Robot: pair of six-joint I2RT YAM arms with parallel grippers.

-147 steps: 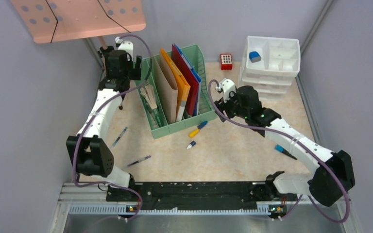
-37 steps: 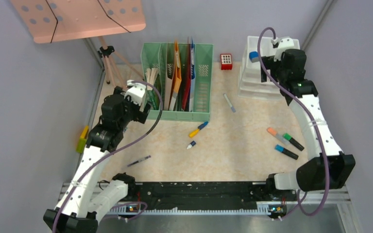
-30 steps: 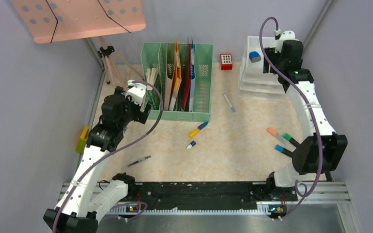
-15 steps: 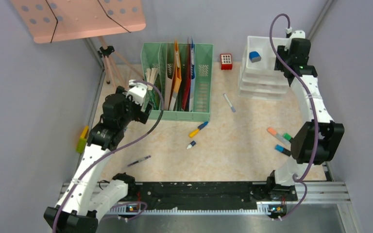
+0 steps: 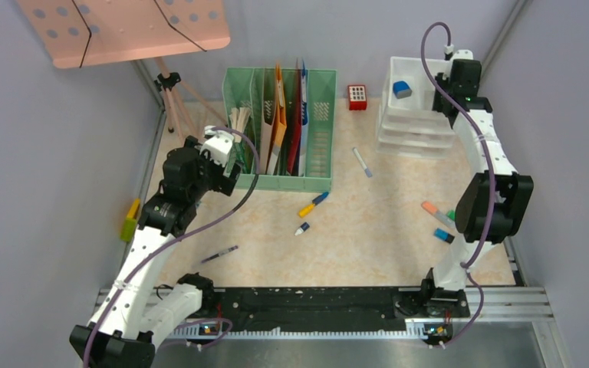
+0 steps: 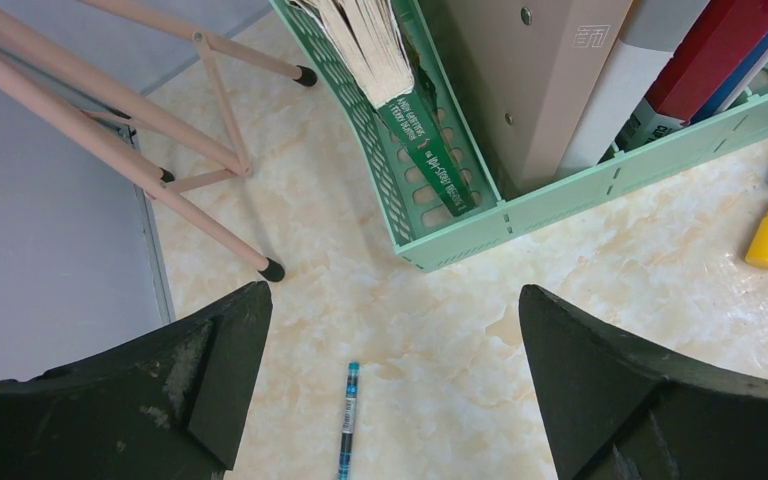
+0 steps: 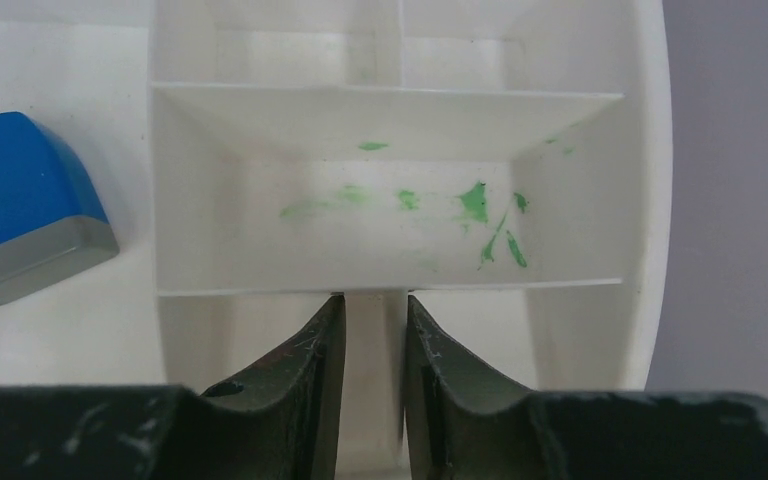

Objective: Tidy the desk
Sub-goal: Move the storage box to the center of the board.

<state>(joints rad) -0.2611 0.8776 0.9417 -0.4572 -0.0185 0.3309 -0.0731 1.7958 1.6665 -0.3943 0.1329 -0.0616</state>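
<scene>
The desk is a beige marble top strewn with pens and markers. My right gripper reaches into the top tray of the white drawer unit. Its jaws stand narrow, one finger on each side of a thin white divider wall, with a slim gap still showing. A blue block lies in the tray's left compartment. My left gripper hovers wide open beside the green file rack, and a teal pen lies on the desk below it.
A yellow-blue marker, a small white marker, a grey pen and a dark pen lie mid-desk. Orange and blue highlighters sit by the right arm. A red block stands at the back, pink stand legs at the left.
The right arm has swung its wrist from beside the green file rack to the tray's back right corner, and its elbow has drawn in over the highlighters. The left arm has also moved.
</scene>
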